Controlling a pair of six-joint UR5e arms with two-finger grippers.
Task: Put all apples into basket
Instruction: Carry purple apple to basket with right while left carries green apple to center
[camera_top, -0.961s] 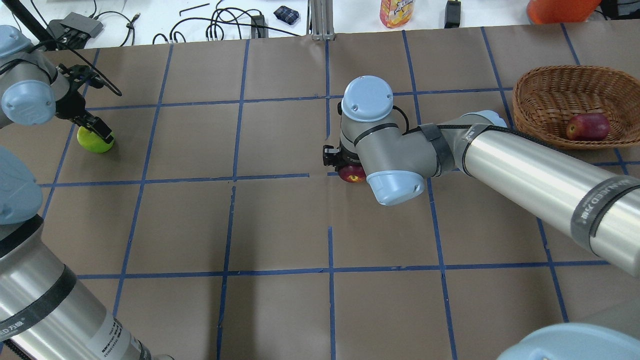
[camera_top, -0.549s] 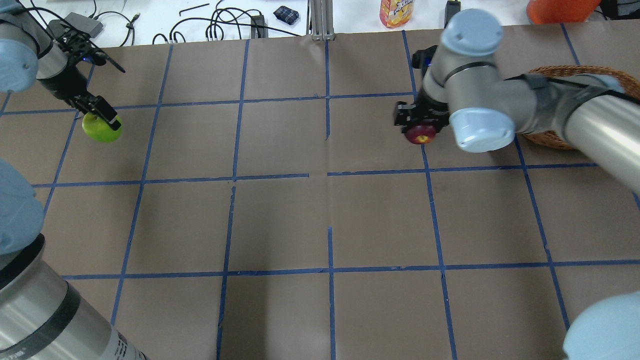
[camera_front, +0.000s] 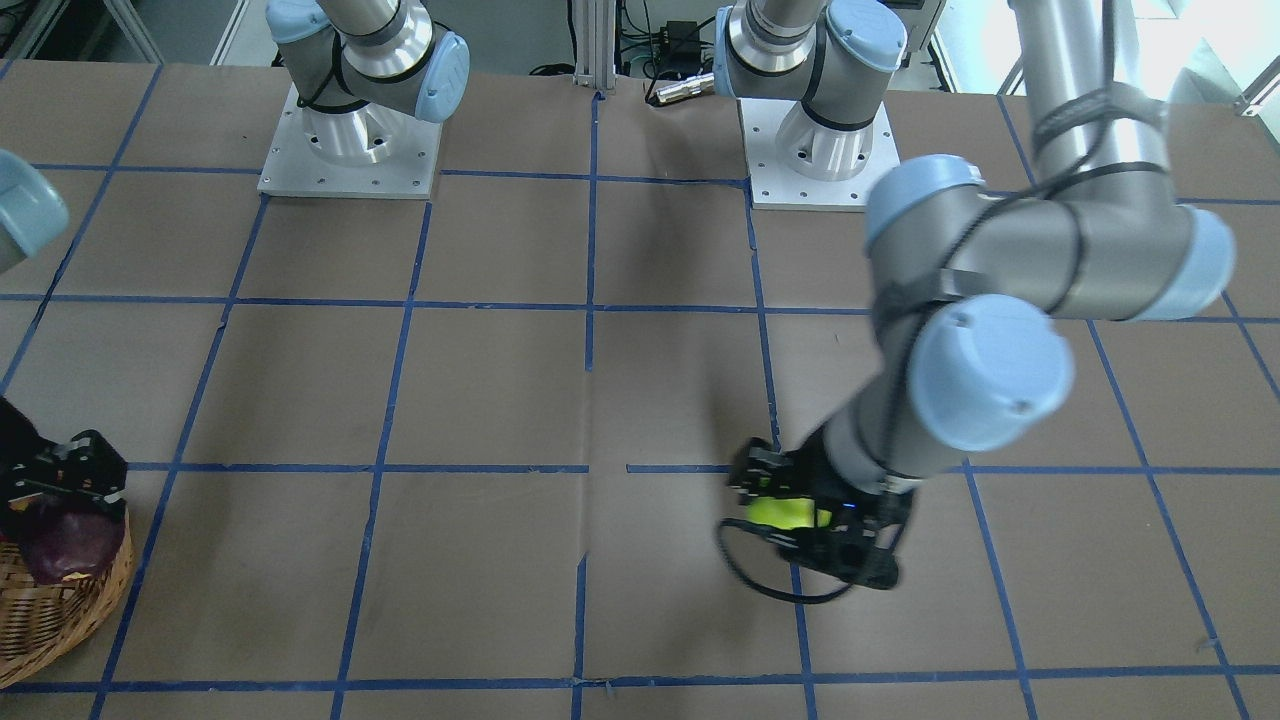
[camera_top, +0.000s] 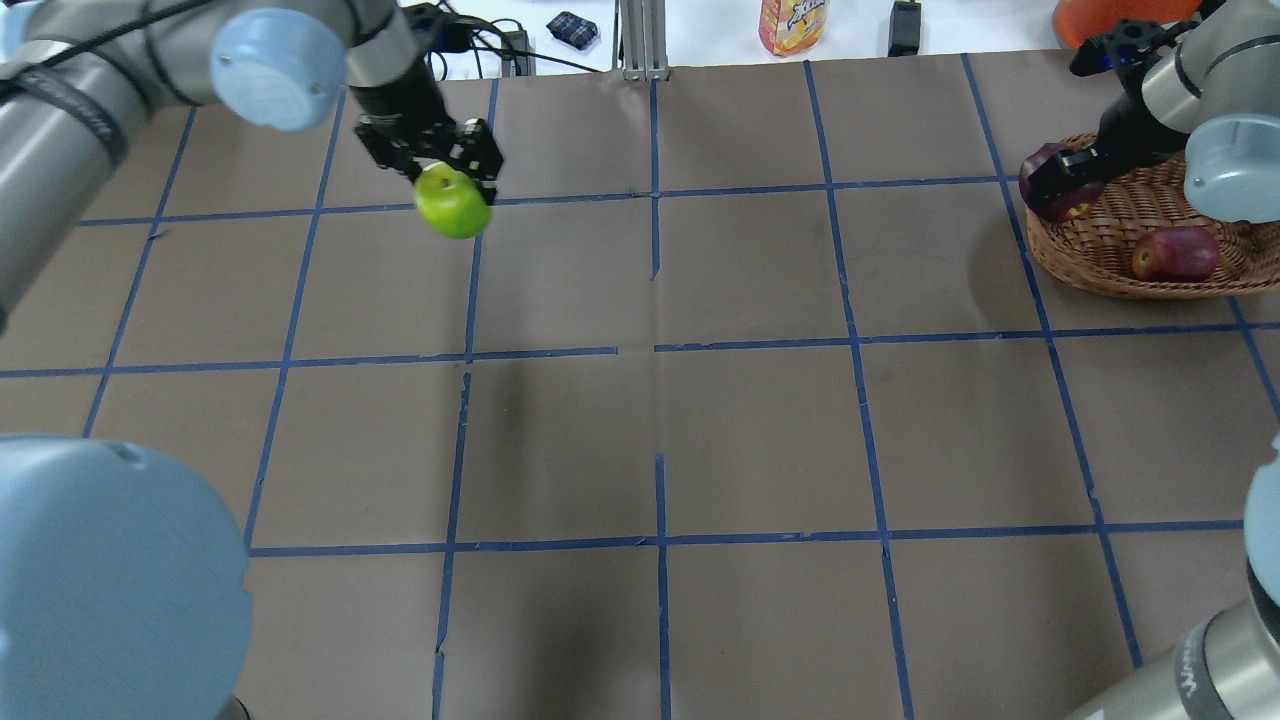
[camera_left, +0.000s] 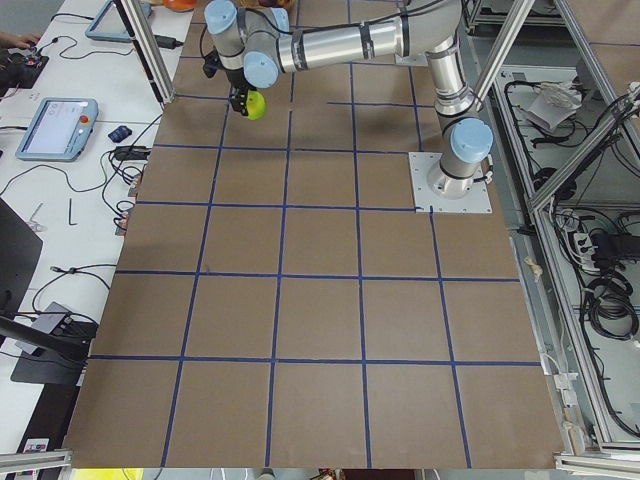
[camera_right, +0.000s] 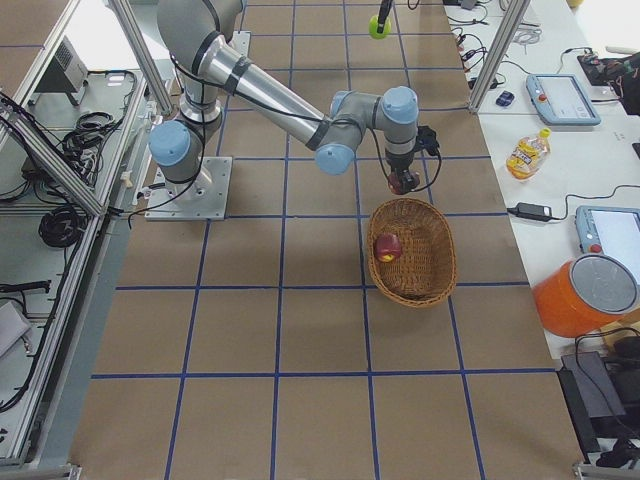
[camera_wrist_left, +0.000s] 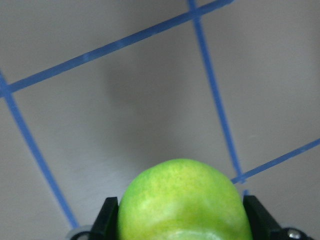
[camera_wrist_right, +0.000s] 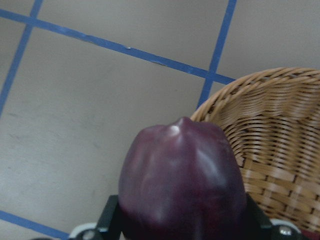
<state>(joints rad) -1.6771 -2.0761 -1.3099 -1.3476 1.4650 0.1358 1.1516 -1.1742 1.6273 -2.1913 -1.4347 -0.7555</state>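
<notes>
Moved since half a second back: both loads went rightward in the overhead view. The left gripper took the bright lime green apple from the upper left corner to upper left of centre. The right gripper took the dark purple-maroon apple from right of centre over to the basket.
Table: brown paper-covered table with a blue tape grid, fills pretty much the whole frame.
Basket: round brown woven wicker basket, sits on the table at the upper right edge of the overhead view.
Left gripper: black fingers clamped on both sides of the green apple, pointing down.
Right gripper: same deal, fingers pinching the purple apple from both sides.
Green apple: up off the paper; the wrist view shows its shadow on the table below.
Purple apple: hanging right at the basket's left rim, part over wicker, part over table.
Red apple: red apple with yellowish flecks, lying inside the basket toward its lower right, apart from the purple one.
</notes>
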